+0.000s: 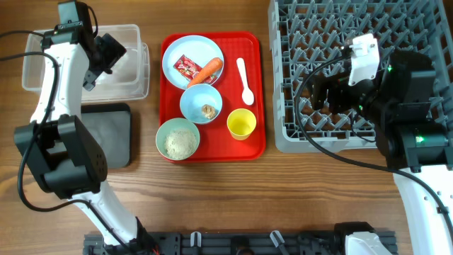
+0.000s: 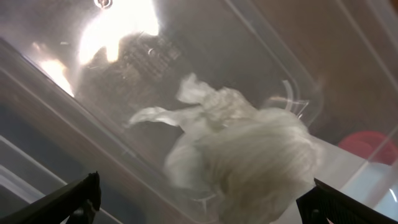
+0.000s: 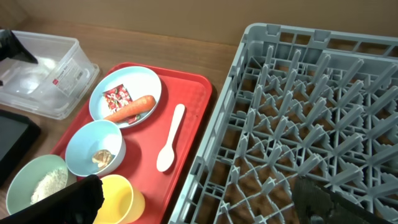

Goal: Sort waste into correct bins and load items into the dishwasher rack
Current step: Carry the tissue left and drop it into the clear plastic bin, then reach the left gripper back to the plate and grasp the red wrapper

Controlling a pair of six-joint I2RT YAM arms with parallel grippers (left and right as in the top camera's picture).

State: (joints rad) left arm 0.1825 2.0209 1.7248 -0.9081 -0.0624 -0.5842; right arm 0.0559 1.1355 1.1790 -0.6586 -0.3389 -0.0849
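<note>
tissue wad [image 2: 249,155] blurred, yellow cup [image 3: 121,200] cropped

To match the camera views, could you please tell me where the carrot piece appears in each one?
Overhead: carrot piece on the pale blue plate, at the top of the red tray.
Left wrist: not in view.
Right wrist: left of centre, on the same plate.
Shared landmark: the clear plastic tub, seen in all three views.

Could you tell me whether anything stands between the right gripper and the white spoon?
Only the tray-side wall of the dishwasher rack lies between them; the right gripper hangs above the rack, so it could likely pass over. The spoon lies uncovered on the red tray.
</note>
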